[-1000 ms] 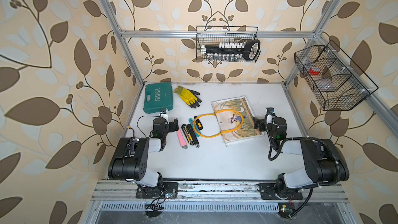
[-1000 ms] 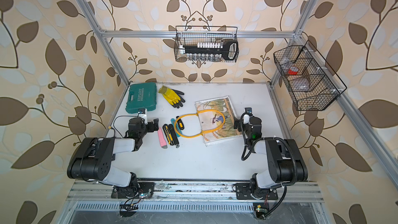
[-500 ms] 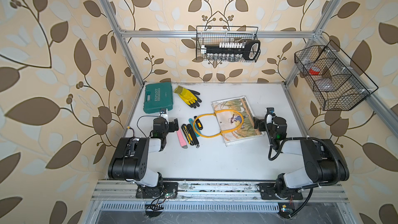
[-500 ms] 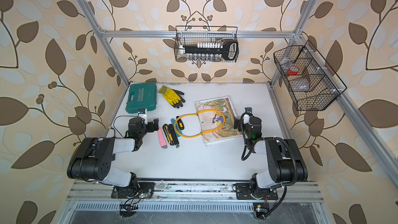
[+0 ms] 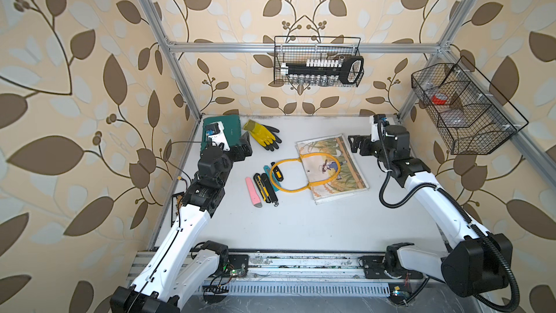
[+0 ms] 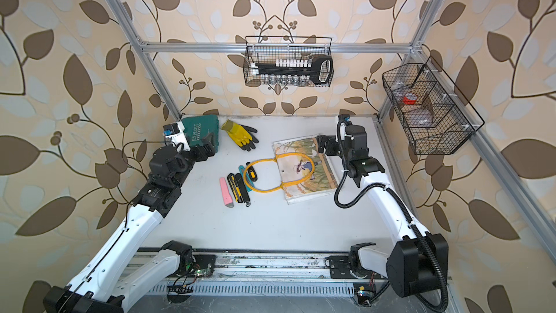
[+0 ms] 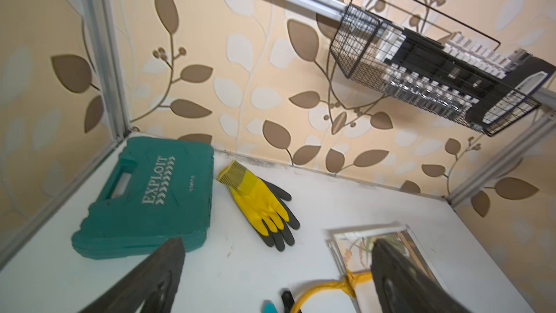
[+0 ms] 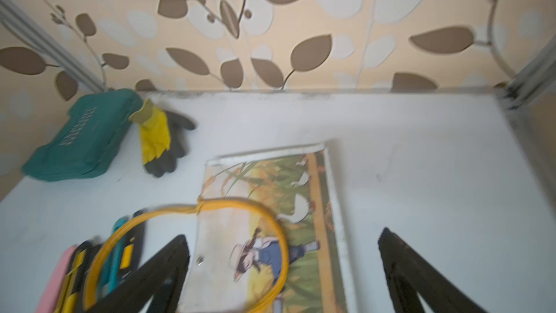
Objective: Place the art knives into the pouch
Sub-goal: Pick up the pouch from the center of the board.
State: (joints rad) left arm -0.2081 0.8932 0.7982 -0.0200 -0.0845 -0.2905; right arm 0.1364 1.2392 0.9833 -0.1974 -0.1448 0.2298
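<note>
The pouch (image 5: 331, 173) lies flat on the white table right of centre, picture side up, its yellow loop handles (image 5: 288, 189) spread to the left. Several art knives lie side by side left of it: a pink one (image 5: 253, 192), a yellow-and-black one (image 5: 260, 188), a black one (image 5: 270, 191), a teal one (image 5: 268, 173), and a short black-and-yellow one (image 5: 278, 173) inside the handle loop. My left gripper (image 5: 245, 147) (image 7: 276, 242) hovers open beside the green case. My right gripper (image 5: 355, 146) (image 8: 282, 234) hovers open over the pouch's back right corner. Neither holds anything.
A green tool case (image 5: 224, 129) sits in the back left corner with yellow-and-black gloves (image 5: 263, 135) beside it. A wire basket (image 5: 317, 64) of sockets hangs on the back wall, another (image 5: 463, 109) on the right wall. Aluminium frame posts border the table.
Both arms have lifted out of their low folded pose and reached toward the back of the table. Both grippers stayed open; nothing on the table moved.
</note>
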